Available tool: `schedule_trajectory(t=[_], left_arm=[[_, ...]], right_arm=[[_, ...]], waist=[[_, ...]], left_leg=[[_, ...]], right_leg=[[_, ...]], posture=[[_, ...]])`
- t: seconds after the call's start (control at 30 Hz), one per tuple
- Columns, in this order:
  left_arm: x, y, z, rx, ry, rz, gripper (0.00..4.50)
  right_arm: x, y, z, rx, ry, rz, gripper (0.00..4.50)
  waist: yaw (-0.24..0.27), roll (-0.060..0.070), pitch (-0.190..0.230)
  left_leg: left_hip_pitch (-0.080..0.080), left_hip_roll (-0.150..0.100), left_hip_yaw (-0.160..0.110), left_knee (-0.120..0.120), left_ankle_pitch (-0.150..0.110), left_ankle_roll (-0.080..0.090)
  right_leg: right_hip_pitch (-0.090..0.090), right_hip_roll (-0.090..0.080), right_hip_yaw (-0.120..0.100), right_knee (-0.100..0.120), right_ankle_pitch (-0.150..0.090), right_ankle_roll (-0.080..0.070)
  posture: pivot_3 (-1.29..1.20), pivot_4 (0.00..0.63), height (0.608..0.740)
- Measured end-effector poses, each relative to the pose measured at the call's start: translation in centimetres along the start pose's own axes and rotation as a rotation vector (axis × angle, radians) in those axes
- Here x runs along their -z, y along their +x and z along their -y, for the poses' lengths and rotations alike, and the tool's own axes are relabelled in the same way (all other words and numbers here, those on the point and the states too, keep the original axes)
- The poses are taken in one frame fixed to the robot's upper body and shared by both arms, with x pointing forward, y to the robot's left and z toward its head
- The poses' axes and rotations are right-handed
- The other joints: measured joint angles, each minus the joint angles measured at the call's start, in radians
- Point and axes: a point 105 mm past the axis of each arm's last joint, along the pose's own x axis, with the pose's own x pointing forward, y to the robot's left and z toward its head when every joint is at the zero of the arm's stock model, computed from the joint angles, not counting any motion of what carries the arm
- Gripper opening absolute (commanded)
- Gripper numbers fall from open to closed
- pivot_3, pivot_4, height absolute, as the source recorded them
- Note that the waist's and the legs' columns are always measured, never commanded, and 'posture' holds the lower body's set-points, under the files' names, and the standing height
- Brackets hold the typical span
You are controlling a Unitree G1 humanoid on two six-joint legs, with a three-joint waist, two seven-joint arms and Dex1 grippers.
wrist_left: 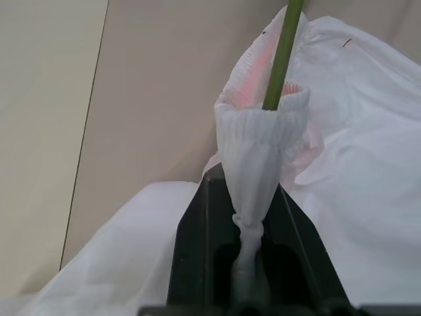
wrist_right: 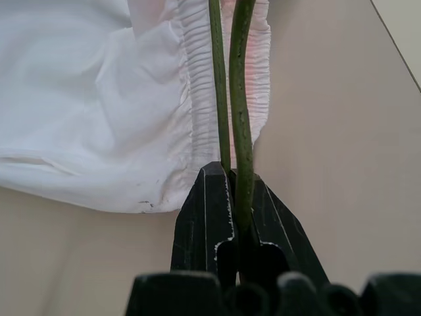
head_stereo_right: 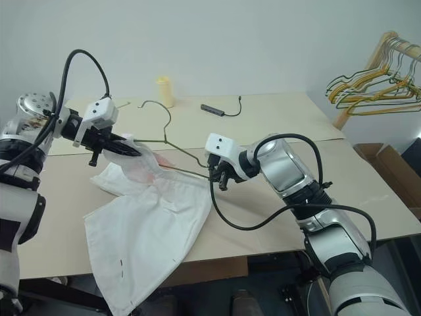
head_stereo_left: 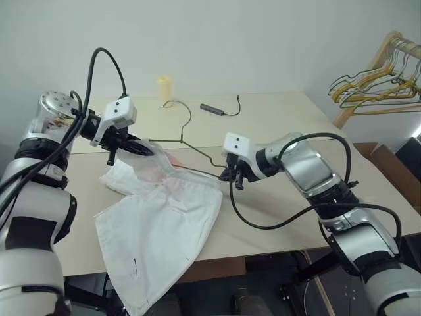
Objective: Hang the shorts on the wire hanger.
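**Q:** Which way does the wire hanger (head_stereo_left: 197, 150) run, and where do you have it?

**A:** Your wire hanger sits above the desk (head_stereo_left: 276, 125), its long axis running across the scene between your two grippers. The hook (head_stereo_left: 176, 105) rises at the far side, toward the wall. Your right gripper (wrist_right: 230, 197) has its fingers pressed together on the corner of the hanger nearest that arm; the right wrist view shows two thin wire strands entering between the black fingers (wrist_right: 204, 217), side by side.

**Q:** And the shorts (head_stereo_left: 161, 224)?

**A:** The shorts lie spread on the near part of the desk, waistband (wrist_right: 194, 99) toward the hanger, the legs reaching to the desk's near edge and hanging over it. Your left gripper (wrist_left: 253, 204) pinches a bunched piece of the elastic waistband; the left wrist view shows that fabric gathered into a narrow twist between the fingers, with one wire strand passing through the opening of the waistband just beyond them.

**Q:** What do the head views add?

**A:** They show the whole layout: a yellow cup (head_stereo_left: 164, 87) and a dark cable adapter (head_stereo_left: 214, 109) at the far side of the desk, and a wooden rack (head_stereo_left: 375, 72) with yellow and green hangers (head_stereo_left: 371, 89) to your right, well apart from the work. The pink patch (wrist_left: 253, 72) inside the waistband reads most plainly in the wrist views.
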Motion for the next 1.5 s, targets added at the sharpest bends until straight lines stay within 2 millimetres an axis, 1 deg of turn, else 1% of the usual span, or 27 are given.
schedule_trajectory(t=[0.13, 0.27, 0.33, 0.43, 0.53, 0.57, 0.67, 0.73, 0.8, 0.87, 0.9, 1.0, 1.07, 1.17, 1.2, 1.3, 1.37, 1.43, 1.47, 1.5], left_arm=[[-0.1, 0.0, 0.0, -0.001, 0.025, -0.002, 0.01], [-0.1, -0.1, 0.0, -0.005, 0.042, 0.002, 0.0], [-0.2, -0.2, -0.1, -0.01, 0.046, 0.007, 0.0], [-0.3, -0.5, -0.2, -0.026, 0.05, 0.026, 0.0], [-0.1, -0.8, -0.2, -0.037, 0.045, 0.024, 0.0], [0.0, -1.1, -0.2, -0.044, 0.042, 0.025, 0.0], [0.1, -1.4, -0.2, -0.054, 0.04, 0.029, 0.0], [0.0, -1.4, -0.3, -0.06, 0.042, 0.04, 0.0], [-0.1, -1.5, -0.3, -0.063, 0.041, 0.044, 0.0], [0.0, -1.5, -0.3, -0.063, 0.04, 0.044, 0.0], [0.0, -1.5, -0.3, -0.062, 0.039, 0.043, 0.0], [0.0, -1.5, -0.3, -0.064, 0.039, 0.045, 0.0], [0.0, -1.6, -0.3, -0.069, 0.039, 0.047, 0.0], [0.2, -1.7, -0.3, -0.072, 0.035, 0.044, 0.0], [0.4, -1.8, -0.2, -0.075, 0.03, 0.041, 0.0], [0.7, -2.0, -0.1, -0.081, 0.022, 0.039, 0.0], [0.9, -2.2, -0.1, -0.085, 0.017, 0.04, 0.0], [1.2, -2.3, 0.0, -0.09, 0.008, 0.038, 0.0], [1.3, -2.4, 0.0, -0.091, 0.006, 0.037, 0.0], [1.3, -2.4, 0.0, -0.091, 0.006, 0.037, 0.0]], right_arm=[[0.3, 0.5, 0.1, 0.048, -0.089, 0.034, 0.0], [0.5, 0.6, 0.0, 0.069, -0.084, 0.078, 1.09], [0.4, 0.3, 0.2, 0.09, -0.06, 0.102, 1.79], [0.8, -0.6, 0.5, 0.124, -0.006, 0.123, 2.81], [1.9, -1.9, 1.3, 0.185, 0.085, 0.148, 3.87], [2.7, -2.7, 1.7, 0.222, 0.15, 0.17, 3.87], [3.9, -4.0, 2.2, 0.252, 0.285, 0.194, 3.87], [4.3, -5.1, 2.1, 0.253, 0.395, 0.252, 3.87], [5.1, -5.5, 1.7, 0.247, 0.476, 0.268, 3.87], [6.1, -5.0, 0.9, 0.231, 0.564, 0.271, 3.87], [6.7, -4.4, 0.4, 0.216, 0.618, 0.269, 3.87], [7.5, -1.5, -2.3, 0.118, 0.769, 0.278, 3.87], [7.2, 0.1, -3.9, 0.061, 0.797, 0.275, 3.87], [5.6, 1.6, -4.5, 0.037, 0.826, 0.318, 3.87], [4.8, 2.0, -4.6, 0.022, 0.84, 0.346, 3.87], [3.1, 2.4, -4.6, -0.006, 0.832, 0.39, 3.87], [2.8, 2.4, -4.5, 0.0, 0.827, 0.394, 3.87], [2.9, 2.6, -4.4, 0.004, 0.837, 0.387, 3.46], [3.0, 2.7, -4.4, 0.008, 0.846, 0.38, 3.33], [3.1, 2.9, -4.4, 0.008, 0.852, 0.372, 2.96]], waist=[[-0.007, 0.0, 0.0], [-0.011, 0.0, 0.0], [-0.012, 0.0, 0.0], [-0.011, 0.0, 0.0], [-0.009, 0.0, 0.0], [-0.008, 0.0, 0.0], [-0.009, 0.0, 0.0], [-0.009, 0.0, 0.0], [-0.01, 0.0, 0.0], [-0.012, -0.001, 0.0], [-0.013, -0.001, 0.0], [-0.015, -0.001, 0.0], [-0.015, -0.001, 0.0], [-0.015, -0.001, 0.0], [-0.015, -0.001, 0.0], [-0.012, -0.001, 0.0], [-0.012, -0.001, 0.0], [-0.009, -0.001, 0.0], [-0.009, -0.001, -0.001], [-0.009, -0.001, -0.001]], left_leg=[[0.0, 0.0, 0.0, 0.0, 0.0, 0.0], [0.0, 0.0, 0.0, 0.0, 0.0, 0.0], [0.0, 0.0, 0.0, 0.0, 0.0, 0.0], [0.0, 0.0, 0.0, 0.0, 0.0, 0.0], [0.0, 0.0, 0.0, 0.0, 0.0, 0.0], [0.0, 0.0, 0.0, 0.0, 0.0, 0.0], [0.001, 0.0, 0.0, 0.0, 0.0, 0.0], [0.001, 0.0, 0.0, 0.0, 0.0, 0.0], [0.001, 0.0, 0.0, 0.0, 0.0, 0.0], [0.001, 0.0, 0.0, 0.0, 0.0, 0.0], [0.002, 0.0, 0.0, 0.0, 0.0, 0.0], [0.002, 0.0, 0.0, 0.0, 0.0, 0.0], [0.002, 0.0, -0.001, 0.0, 0.0, 0.0], [0.002, 0.0, -0.001, 0.001, 0.0, 0.0], [0.002, 0.0, -0.001, 0.001, 0.0, 0.0], [0.001, 0.0, -0.001, 0.001, 0.0, 0.0], [0.001, 0.0, -0.001, 0.001, 0.0, 0.0], [0.001, 0.0, -0.002, 0.001, 0.0, 0.0], [0.001, 0.0, -0.002, 0.001, 0.0, 0.0], [0.001, 0.0, -0.002, 0.001, 0.0, 0.0]], right_leg=[[0.0, 0.0, 0.0, 0.0, 0.0, 0.0], [0.0, 0.0, 0.0, 0.0, 0.0, 0.0], [0.0, 0.0, 0.0, 0.0, 0.0, 0.0], [0.0, 0.0, 0.0, 0.0, 0.0, 0.0], [0.001, 0.0, 0.0, 0.0, 0.0, 0.0], [0.001, 0.0, 0.0, 0.0, 0.0, 0.0], [0.001, 0.0, 0.0, 0.0, 0.0, 0.0], [0.001, 0.0, 0.0, 0.0, 0.0, 0.0], [0.001, 0.0, 0.0, 0.0, 0.0, 0.0], [0.001, 0.0, 0.0, 0.0, 0.0, 0.0], [0.001, 0.0, 0.001, 0.001, 0.0, 0.0], [0.001, 0.0, 0.001, 0.002, 0.0, 0.0], [0.001, 0.0, 0.001, 0.002, 0.0, 0.0], [0.001, 0.0, 0.001, 0.002, 0.0, 0.0], [0.001, 0.0, 0.001, 0.002, 0.0, 0.0], [0.001, 0.0, 0.001, 0.002, 0.0, 0.0], [0.001, 0.0, 0.0, 0.001, 0.0, 0.0], [0.001, 0.0, 0.0, 0.001, 0.0, 0.0], [0.001, 0.0, 0.0, 0.002, 0.0, 0.0], [0.001, 0.0, 0.0, 0.002, 0.0, 0.0]], posture=[[-0.04, 0.0, 0.74], [-0.05, 0.0, 0.74], [-0.05, 0.0, 0.74], [-0.06, 0.0, 0.74], [-0.06, 0.0, 0.74], [-0.06, 0.0, 0.74], [-0.06, 0.0, 0.74], [-0.06, 0.0, 0.74], [-0.06, 0.0, 0.74], [-0.06, 0.0, 0.74], [-0.06, 0.0, 0.74], [-0.05, 0.0, 0.74], [-0.05, 0.0, 0.74], [-0.04, 0.0, 0.74], [-0.04, 0.0, 0.74], [-0.04, 0.0, 0.74], [-0.03, 0.0, 0.74], [-0.03, 0.0, 0.74], [-0.03, 0.0, 0.74], [-0.02, 0.0, 0.74]])
